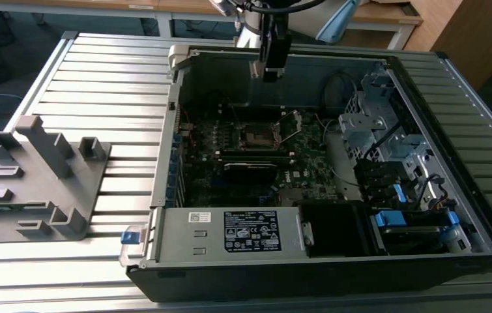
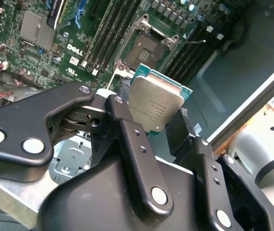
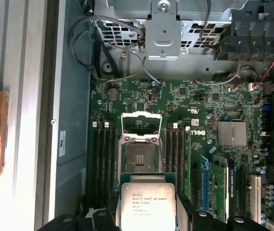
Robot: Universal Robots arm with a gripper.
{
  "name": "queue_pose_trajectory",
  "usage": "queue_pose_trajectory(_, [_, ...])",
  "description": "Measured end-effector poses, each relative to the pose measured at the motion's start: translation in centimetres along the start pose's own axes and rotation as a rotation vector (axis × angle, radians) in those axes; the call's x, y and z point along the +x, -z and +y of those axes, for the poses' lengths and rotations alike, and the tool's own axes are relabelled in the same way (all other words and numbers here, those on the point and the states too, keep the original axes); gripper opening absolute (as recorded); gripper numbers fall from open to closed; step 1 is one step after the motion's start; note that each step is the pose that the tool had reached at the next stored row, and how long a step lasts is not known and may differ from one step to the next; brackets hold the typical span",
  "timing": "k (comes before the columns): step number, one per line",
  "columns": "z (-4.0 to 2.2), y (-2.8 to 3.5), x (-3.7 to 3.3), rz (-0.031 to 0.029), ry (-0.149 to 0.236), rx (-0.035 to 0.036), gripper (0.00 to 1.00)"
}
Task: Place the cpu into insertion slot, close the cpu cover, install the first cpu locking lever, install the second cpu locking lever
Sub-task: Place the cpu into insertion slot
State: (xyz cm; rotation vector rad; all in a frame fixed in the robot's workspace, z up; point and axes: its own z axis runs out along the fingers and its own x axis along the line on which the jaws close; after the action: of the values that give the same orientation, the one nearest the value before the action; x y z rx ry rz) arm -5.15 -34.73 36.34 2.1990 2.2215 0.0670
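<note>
Computer case (image 1: 315, 287) below; tool (image 2: 152, 120) clamped on cpu (image 2: 157, 101), clear of insertion slot (image 3: 138, 158).

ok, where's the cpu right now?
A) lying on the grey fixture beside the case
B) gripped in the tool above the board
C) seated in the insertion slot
B: the cpu sits clamped in the tool over the motherboard, while the insertion slot is bare and the cpu cover stands open.

cpu (image 2: 156, 103) lid: dull grey metal, smooth, with a green laminate edge. insertion slot (image 3: 138, 156) rim: bright silver metal. gripper (image 2: 150, 115): matt black, probably plastic. table (image 1: 98, 91): ribbed bare metal, satin.
</note>
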Motion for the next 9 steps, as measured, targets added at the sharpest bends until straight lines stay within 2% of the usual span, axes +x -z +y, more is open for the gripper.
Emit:
queue_pose_trajectory(7, [-0.09,-1.28,-0.05,0.0,0.0,-0.0025,0.54])
queue_pose_trajectory(9, [-0.1,-1.41,-0.05,-0.0001,0.0,-0.0025,0.54])
